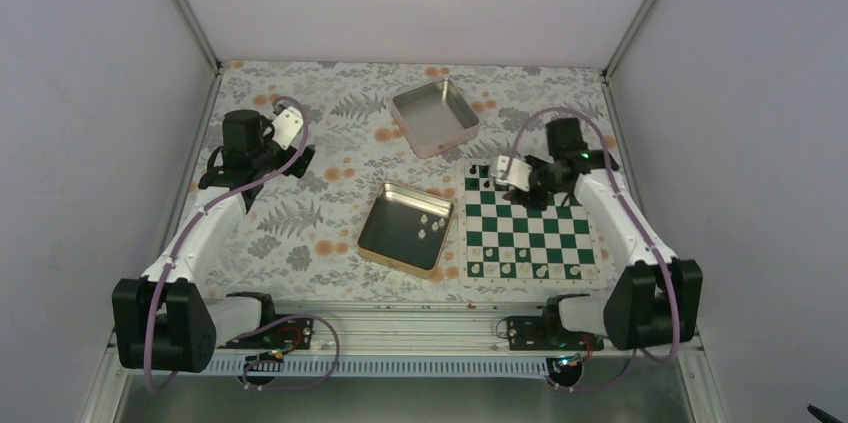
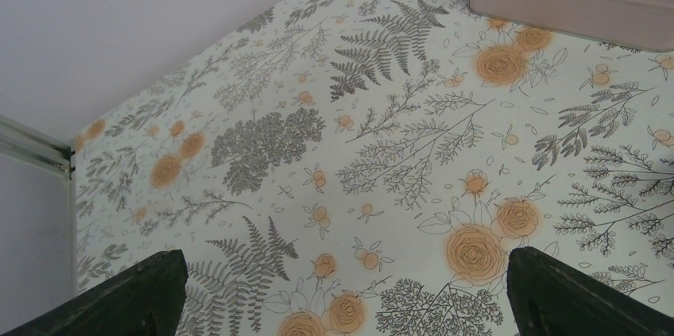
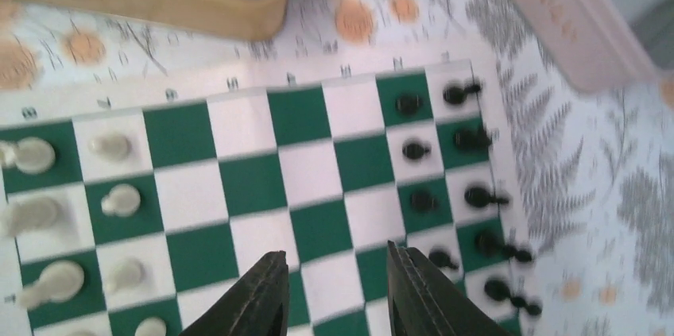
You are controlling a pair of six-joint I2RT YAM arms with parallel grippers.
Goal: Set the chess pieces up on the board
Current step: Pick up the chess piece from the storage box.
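— Top external view: where is the board [image 1: 530, 233]?
— It lies flat on the flowered tablecloth [image 1: 330, 103], in front of the right arm. White pieces [image 1: 520, 268] stand on its near rows and black pieces [image 1: 484, 183] on its far rows.
— Are there white pieces anywhere else?
— Yes, a few lie inside the gold tin [image 1: 385, 228] just left of the board. A pink tin [image 1: 435, 113] sits farther back.
— And the right gripper [image 3: 335, 252]?
— Right wrist view shows it above the board, nearer the black pieces, with its fingers [image 3: 262, 296] parted and nothing between them.
— The left gripper [image 2: 343, 252]?
— Left wrist view shows it released too. Its fingers [image 2: 127, 296] are spread wide over bare tablecloth, well apart from the board.
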